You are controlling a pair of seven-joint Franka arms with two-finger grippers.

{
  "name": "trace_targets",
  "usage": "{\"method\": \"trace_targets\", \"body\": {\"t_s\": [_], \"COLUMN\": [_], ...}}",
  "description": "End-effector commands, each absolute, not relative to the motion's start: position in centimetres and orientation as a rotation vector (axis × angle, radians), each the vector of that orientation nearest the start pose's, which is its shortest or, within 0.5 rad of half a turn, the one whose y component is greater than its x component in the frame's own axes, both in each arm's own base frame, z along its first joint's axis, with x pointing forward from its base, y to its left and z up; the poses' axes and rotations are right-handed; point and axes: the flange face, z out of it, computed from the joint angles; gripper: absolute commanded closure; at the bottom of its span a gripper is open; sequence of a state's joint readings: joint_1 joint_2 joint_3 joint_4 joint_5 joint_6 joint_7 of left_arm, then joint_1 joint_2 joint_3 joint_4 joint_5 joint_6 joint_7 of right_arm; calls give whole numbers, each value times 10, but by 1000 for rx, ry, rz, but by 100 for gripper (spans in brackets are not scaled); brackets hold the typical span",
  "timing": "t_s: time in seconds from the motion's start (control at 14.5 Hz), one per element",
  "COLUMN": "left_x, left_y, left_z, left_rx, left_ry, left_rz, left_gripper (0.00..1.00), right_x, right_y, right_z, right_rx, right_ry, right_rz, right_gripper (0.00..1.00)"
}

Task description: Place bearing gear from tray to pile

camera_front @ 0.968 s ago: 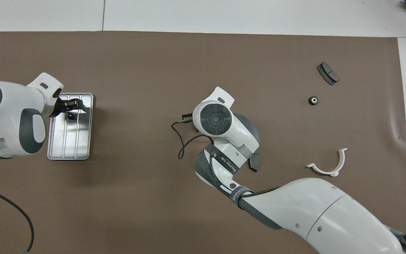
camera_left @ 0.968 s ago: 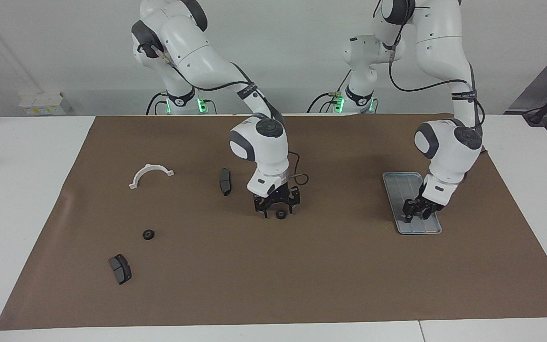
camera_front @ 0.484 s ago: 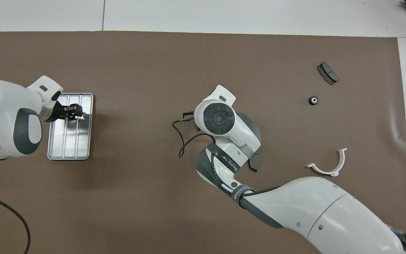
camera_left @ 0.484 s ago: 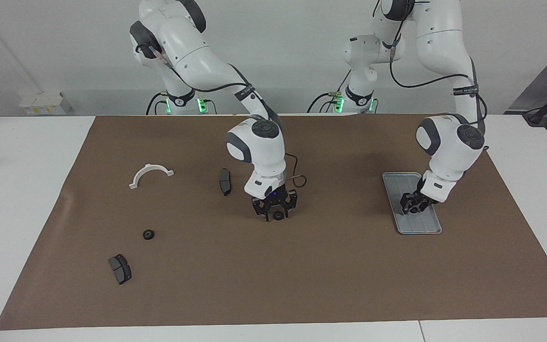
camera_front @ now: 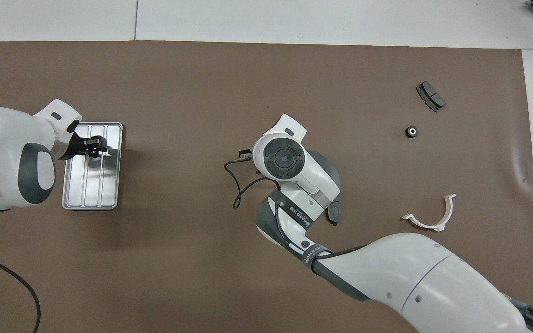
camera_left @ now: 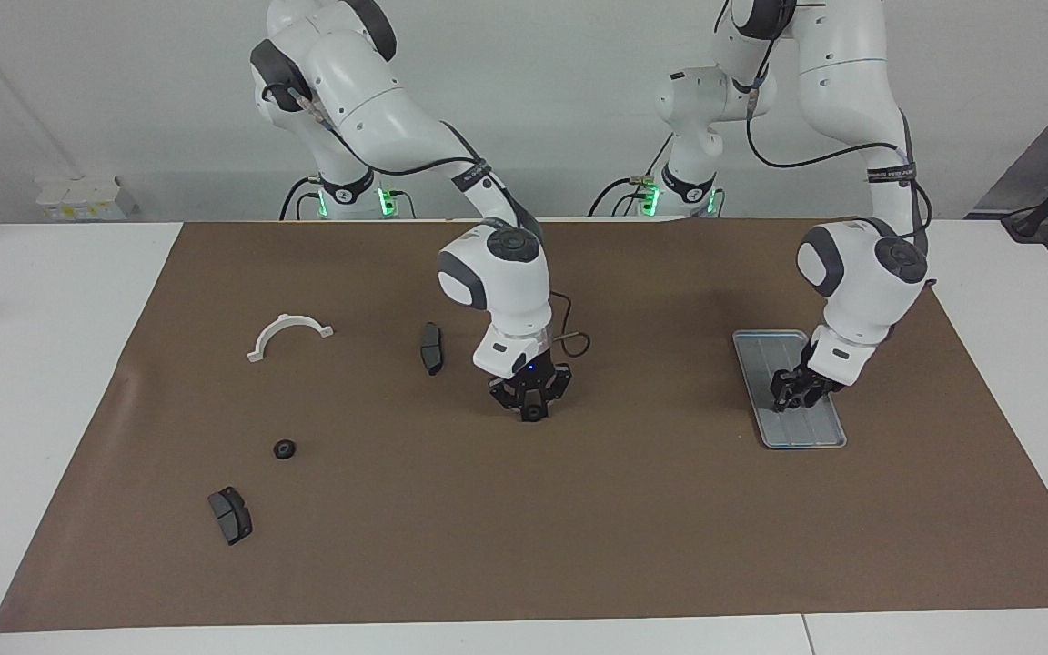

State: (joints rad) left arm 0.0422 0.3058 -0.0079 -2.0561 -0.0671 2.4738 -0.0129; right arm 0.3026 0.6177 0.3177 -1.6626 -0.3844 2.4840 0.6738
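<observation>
Right gripper (camera_left: 531, 411) mid-mat, fingers clenched round one gear (camera_left: 533, 414), not yet delivered. Loose gear (camera_left: 284, 448) and brake pad (camera_left: 230, 515) wait near mat's corner. Left gripper (camera_left: 794, 393) low over tray (camera_left: 760, 350); fingers' state unclear.

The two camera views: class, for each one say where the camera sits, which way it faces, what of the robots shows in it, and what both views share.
Facing view: high across the table, looking at the robots; both whole arms show, the right gripper low over the mat, the left gripper over the tray.
Overhead view: above the robots' end, looking steeply down; forearms and wrists show, and the left gripper.
Shared: the tray, the white arch, the mat.
</observation>
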Motion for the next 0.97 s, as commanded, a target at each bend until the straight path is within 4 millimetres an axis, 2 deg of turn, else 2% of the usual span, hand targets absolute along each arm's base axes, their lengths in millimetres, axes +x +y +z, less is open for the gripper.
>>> {"method": "trace_targets", "body": {"t_s": [0.0,0.07,0.14,0.21,0.28,0.35,0.48,0.55,0.69,0.76,0.9], "left_x": [594,594,594,596,596,597,598,599,604,605,605], "left_y": [24,23,24,25,23,23,23,22,15,6,-42], "left_z": [297,297,297,299,300,301,303,311,357,381,413], "left_rx": [-3171,-3171,-3171,-3170,-3171,-3171,-3171,-3174,-3188,-3188,-3190], "left_ry": [-132,-130,-132,-135,-130,-130,-134,-140,-199,-299,-466], "left_rz": [-191,-194,-194,-198,-198,-198,-198,-194,-163,-144,-147], "left_gripper": [58,70,87,100,100,100,100,100,100,100,100], "right_x": [589,592,598,606,616,631,651,657,670,674,681], "right_y": [381,379,374,372,367,350,309,297,268,257,235], "right_z": [278,282,287,296,305,314,318,318,317,318,316], "right_rx": [-3040,-3043,-3051,-3058,-3066,-3073,-3102,-3106,-3122,-3126,-3142], "right_ry": [-244,-236,-222,-220,-235,-244,-272,-299,-314,-328,-346], "right_rz": [-387,-390,-394,-402,-409,-412,-402,-403,-414,-417,-398], "right_gripper": [92,96,97,99,99,100,100,100,100,100,100]}}
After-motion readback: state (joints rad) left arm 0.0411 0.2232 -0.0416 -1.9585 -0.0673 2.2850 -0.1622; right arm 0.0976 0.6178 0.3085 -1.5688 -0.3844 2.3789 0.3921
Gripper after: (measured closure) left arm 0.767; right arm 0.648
